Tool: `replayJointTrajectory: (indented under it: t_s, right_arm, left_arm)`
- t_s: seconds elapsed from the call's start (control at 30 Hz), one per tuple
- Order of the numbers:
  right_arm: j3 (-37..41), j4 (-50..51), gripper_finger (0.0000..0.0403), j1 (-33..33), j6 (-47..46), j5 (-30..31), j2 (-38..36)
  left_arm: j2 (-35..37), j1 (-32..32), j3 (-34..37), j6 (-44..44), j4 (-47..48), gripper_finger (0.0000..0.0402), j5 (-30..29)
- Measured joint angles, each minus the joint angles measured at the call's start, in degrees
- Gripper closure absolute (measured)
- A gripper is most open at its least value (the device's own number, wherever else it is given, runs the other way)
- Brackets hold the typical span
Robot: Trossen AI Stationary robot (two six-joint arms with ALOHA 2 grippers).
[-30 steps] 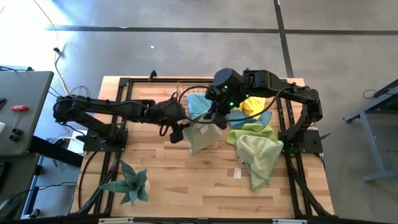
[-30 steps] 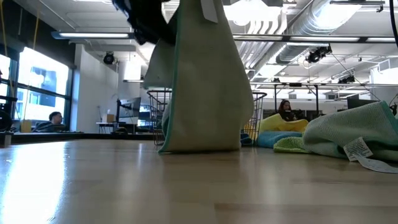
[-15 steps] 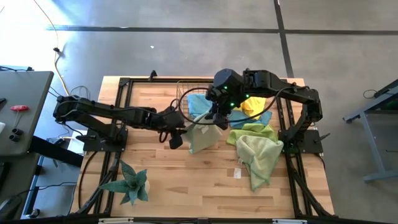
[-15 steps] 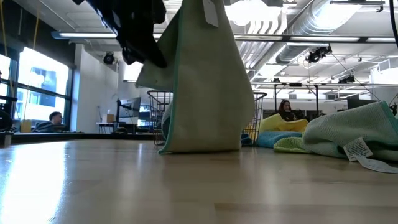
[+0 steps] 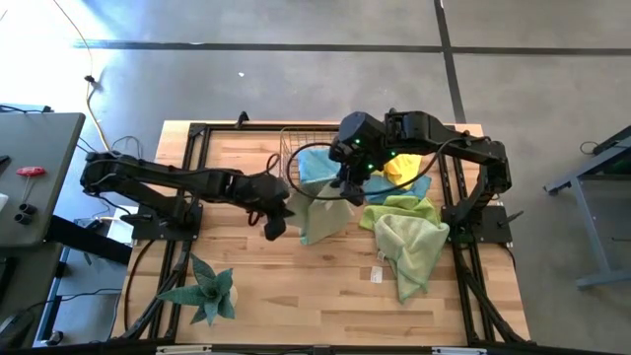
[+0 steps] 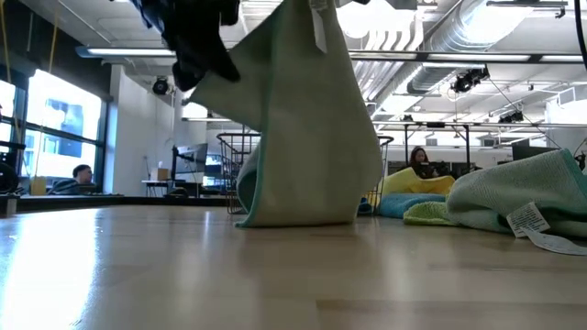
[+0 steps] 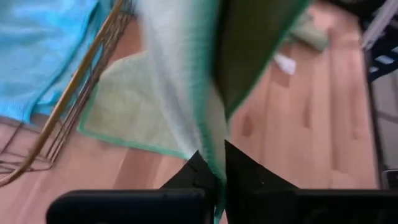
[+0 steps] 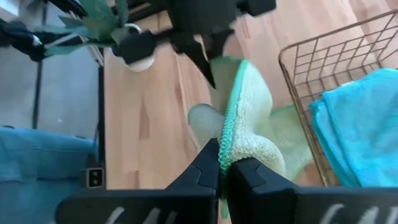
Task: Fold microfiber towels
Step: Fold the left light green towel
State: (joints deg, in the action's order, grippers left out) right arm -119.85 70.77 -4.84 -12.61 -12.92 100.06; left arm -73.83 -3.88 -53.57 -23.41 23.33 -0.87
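Hanging between both pinching hands, a pale green towel [image 6: 307, 128] drapes softly.

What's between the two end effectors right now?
In the high view, only the pale green towel spans from the left end effector to the right end effector; both pinch it.

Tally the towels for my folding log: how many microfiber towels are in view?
At least 6: pale green towel held up by both grippers, blue in the basket; yellow, blue, lime, pale green piled at right. More may be hidden.

Pale green towel's [image 6: 303, 128] top cropped
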Motion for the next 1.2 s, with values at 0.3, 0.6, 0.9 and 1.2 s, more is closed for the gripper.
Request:
replayJointTrajectory:
  t_s: [0.3,0.6,0.9,1.2]
  right_arm:
    - [0.0,0.19,0.0403,2.57,5.51,-0.24,-0.01]
    - [0.0,0.15,0.0403,6.14,13.83,-2.35,-0.01]
    - [0.0,4.08,0.0403,6.1,3.89,-0.61,-0.01]
    - [0.0,11.53,0.0403,6.86,-3.28,2.14,-0.01]
  left_arm:
    - [3.74,1.83,-9.78,2.38,10.35,0.0401,0.25]
    - [3.7,2.93,-19.59,6.04,26.4,0.0401,0.01]
    - [3.25,2.93,-28.08,6.2,32.25,0.0401,-1.28]
    - [3.22,2.91,-28.32,4.85,32.26,0.0402,-0.1]
